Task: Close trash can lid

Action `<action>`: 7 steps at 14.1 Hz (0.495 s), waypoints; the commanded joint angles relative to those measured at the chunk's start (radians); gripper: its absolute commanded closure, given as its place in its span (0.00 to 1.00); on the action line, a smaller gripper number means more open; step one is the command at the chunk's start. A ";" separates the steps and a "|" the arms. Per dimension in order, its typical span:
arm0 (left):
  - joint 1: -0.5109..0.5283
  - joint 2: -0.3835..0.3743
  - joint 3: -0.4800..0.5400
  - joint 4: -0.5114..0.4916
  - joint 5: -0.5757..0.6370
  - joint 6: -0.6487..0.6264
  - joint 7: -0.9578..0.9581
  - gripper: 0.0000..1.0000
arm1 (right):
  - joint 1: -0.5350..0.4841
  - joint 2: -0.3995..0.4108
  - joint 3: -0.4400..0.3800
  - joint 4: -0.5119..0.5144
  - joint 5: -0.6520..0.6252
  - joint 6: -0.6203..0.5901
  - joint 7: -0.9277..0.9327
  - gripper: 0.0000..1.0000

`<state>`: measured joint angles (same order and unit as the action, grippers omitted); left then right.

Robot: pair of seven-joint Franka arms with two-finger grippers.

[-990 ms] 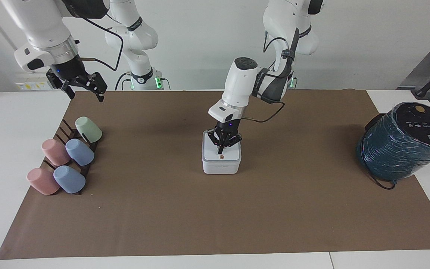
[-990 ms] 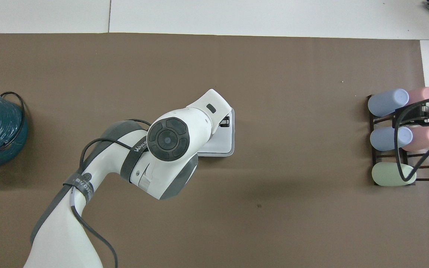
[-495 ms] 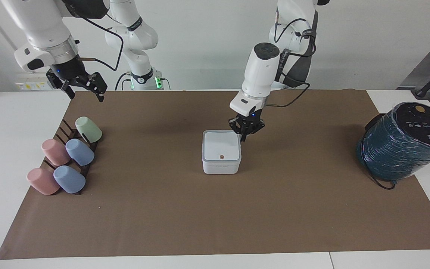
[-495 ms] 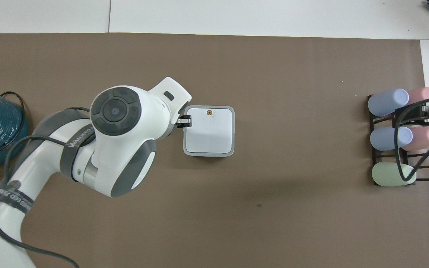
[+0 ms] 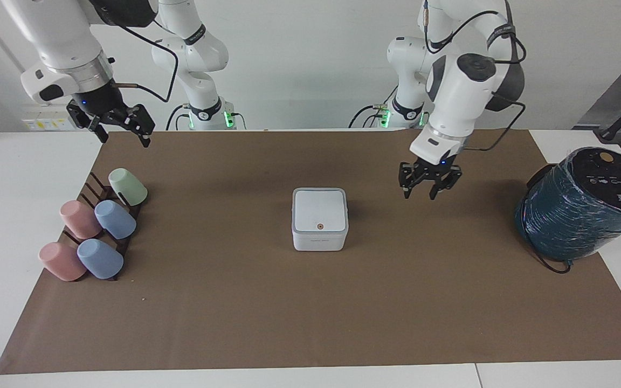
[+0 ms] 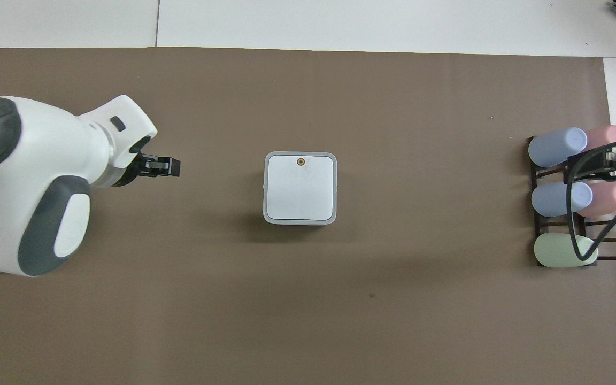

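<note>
The small white trash can (image 5: 319, 240) stands in the middle of the brown mat. Its lid (image 5: 319, 209) lies flat and shut on top, orange-ringed dot showing; the overhead view shows the lid (image 6: 300, 187) level inside the grey rim. My left gripper (image 5: 418, 196) hangs open and empty in the air over the bare mat, beside the can toward the left arm's end and apart from it; it also shows in the overhead view (image 6: 171, 167). My right gripper (image 5: 125, 141) waits open, raised by the cup rack.
A large dark teal wrapped cylinder (image 5: 580, 207) lies at the left arm's end of the table. A dark rack of several pastel cups (image 5: 95, 226) sits at the right arm's end; the overhead view shows it (image 6: 559, 198) too. The brown mat (image 5: 310, 312) covers the table.
My left gripper lifted off the shut lid and swung away toward the left arm's end of the table, and its fingers opened. The can and the right arm have not moved.
</note>
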<state>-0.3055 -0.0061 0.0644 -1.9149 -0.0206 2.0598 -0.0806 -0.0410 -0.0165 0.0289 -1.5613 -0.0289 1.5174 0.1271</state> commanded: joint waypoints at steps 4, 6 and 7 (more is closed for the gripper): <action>0.155 -0.058 -0.009 0.065 0.008 -0.075 0.142 0.00 | -0.002 -0.019 0.000 -0.022 0.015 0.006 -0.023 0.00; 0.180 -0.038 -0.009 0.146 0.005 -0.140 0.174 0.00 | -0.002 -0.019 0.000 -0.022 0.015 0.006 -0.023 0.00; 0.192 -0.028 -0.009 0.198 0.002 -0.180 0.183 0.00 | -0.002 -0.019 0.000 -0.022 0.015 0.006 -0.023 0.00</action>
<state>-0.1416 -0.0678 0.0658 -1.8238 -0.0206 1.9654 0.0724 -0.0410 -0.0165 0.0289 -1.5613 -0.0289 1.5174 0.1271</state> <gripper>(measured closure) 0.000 0.000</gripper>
